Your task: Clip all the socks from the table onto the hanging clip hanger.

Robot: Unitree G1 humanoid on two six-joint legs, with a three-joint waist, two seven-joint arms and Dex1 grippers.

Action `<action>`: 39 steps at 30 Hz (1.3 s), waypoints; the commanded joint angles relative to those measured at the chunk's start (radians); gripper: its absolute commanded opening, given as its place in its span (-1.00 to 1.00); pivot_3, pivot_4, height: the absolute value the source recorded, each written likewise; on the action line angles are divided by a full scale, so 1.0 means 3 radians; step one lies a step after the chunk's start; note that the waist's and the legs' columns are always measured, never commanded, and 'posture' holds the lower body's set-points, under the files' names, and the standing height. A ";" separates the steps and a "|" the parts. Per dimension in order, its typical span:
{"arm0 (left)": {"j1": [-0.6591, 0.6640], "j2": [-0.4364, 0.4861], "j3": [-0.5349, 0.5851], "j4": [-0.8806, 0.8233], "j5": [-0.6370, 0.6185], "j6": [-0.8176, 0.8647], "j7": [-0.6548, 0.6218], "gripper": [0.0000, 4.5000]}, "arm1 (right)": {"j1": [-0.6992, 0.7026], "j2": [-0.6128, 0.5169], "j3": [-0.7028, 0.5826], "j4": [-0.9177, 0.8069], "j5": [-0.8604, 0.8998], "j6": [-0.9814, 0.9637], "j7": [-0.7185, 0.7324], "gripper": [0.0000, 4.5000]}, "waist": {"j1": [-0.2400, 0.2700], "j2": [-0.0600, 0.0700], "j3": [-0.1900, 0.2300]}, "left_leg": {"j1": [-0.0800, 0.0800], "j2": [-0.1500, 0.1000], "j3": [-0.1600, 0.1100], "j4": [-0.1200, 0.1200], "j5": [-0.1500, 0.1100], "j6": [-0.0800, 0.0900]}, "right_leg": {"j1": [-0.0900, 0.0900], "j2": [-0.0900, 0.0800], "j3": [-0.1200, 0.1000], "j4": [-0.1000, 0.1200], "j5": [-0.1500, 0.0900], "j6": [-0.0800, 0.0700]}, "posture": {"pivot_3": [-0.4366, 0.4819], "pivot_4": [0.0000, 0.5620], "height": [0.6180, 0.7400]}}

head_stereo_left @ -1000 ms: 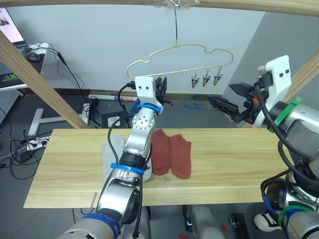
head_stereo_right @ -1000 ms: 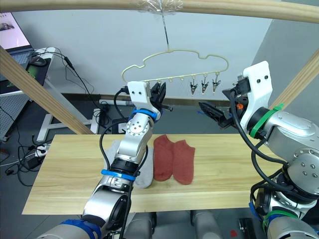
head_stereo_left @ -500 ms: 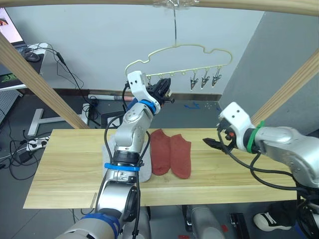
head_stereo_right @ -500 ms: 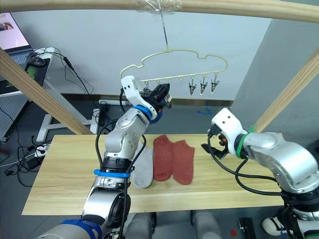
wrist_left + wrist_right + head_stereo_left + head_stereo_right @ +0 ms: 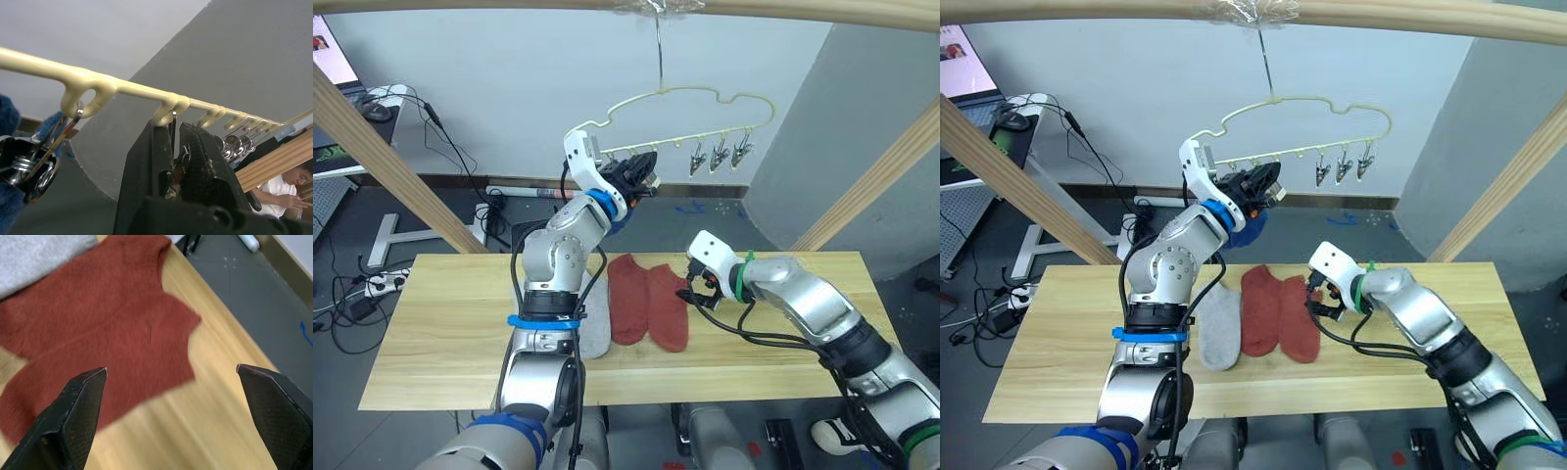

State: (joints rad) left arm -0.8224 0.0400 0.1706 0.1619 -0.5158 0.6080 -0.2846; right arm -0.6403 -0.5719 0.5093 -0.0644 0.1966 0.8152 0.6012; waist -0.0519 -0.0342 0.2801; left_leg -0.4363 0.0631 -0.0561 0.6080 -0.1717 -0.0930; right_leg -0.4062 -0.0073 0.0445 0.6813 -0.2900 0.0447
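On the long counter (image 5: 440, 333) of pale yellow-brown wood planks lie four short knit socks side by side near the middle. The two light grey socks are the leftmost, partly behind the left arm in the left eye view. Just right of them lie the two rust-red socks (image 5: 648, 302), touching along their long edges, cuffs toward the far edge.

The right hand (image 5: 690, 291) hangs low over the counter at the right edge of the rust-red pair, near the cuff end. In its wrist view the two black fingers (image 5: 73, 413) stand wide apart, with the red cuffs and bare wood between them and nothing gripped.

Farther back and higher, the left hand (image 5: 644, 182) is raised to the thin pale yellow cloud-outline wire hanger (image 5: 705, 95), which hangs by its metal hook from the round wooden pole (image 5: 803, 8) overhead. Its fingers are pressed together on a small metal clip (image 5: 174, 161) under one loop of the hanger's lower bar. A blue sock (image 5: 1252, 227) hangs beside that hand, held in the neighbouring clip. Three more metal clips (image 5: 717, 155) dangle free toward the right end of the bar.
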 commanded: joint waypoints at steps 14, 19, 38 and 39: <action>-0.0020 0.0043 -0.0025 -0.0285 -0.0047 0.0080 0.0061 -0.88 | -0.0257 0.0608 0.0085 0.1184 -0.0682 -0.0735 0.0317 0.98 | 0.0070 0.0000 0.0000 | 0.0000 0.0000 0.0000 0.0000 0.0002 -0.0003 | 0.0000 -0.0001 -0.0001 0.0002 0.0001 0.0000 | -0.02 -0.17 1.00; -0.0004 0.0052 -0.0039 -0.0304 -0.0047 0.0087 0.0073 -0.88 | -0.0219 0.0720 0.0084 0.1350 -0.0842 -0.0837 0.0331 0.98 | 0.0075 0.0000 0.0000 | 0.0000 0.0000 0.0000 0.0000 0.0006 -0.0010 | 0.0000 -0.0001 -0.0001 0.0003 0.0001 -0.0001 | 0.01 -0.14 1.00; -0.0030 0.0083 -0.0045 -0.0277 -0.0034 0.0056 0.0105 -0.88 | -0.0029 0.0808 0.0095 0.1683 -0.1229 -0.1012 0.0397 0.29 | 0.0075 0.0000 -0.0001 | 0.0008 0.0000 -0.0001 0.0004 0.0002 -0.0003 | 0.0007 -0.0001 0.0000 0.0008 0.0007 0.0005 | 0.02 -0.15 1.00; -0.0032 0.0084 -0.0044 -0.0274 -0.0034 0.0056 0.0105 -0.88 | -0.0030 0.0810 0.0089 0.1689 -0.1228 -0.1008 0.0406 0.16 | 0.0075 0.0000 -0.0001 | 0.0008 0.0000 -0.0001 0.0004 0.0002 -0.0003 | 0.0007 -0.0001 0.0000 0.0008 0.0008 0.0005 | 0.02 -0.15 1.00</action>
State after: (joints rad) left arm -0.8174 0.0657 0.1631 0.1213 -0.5257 0.6457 -0.2503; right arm -0.6756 -0.3221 0.5327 0.4094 -0.1389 0.4951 0.7278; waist -0.0293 -0.0341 0.2800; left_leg -0.4340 0.0632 -0.0563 0.6093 -0.1711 -0.0939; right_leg -0.4042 -0.0076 0.0446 0.6836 -0.2870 0.0464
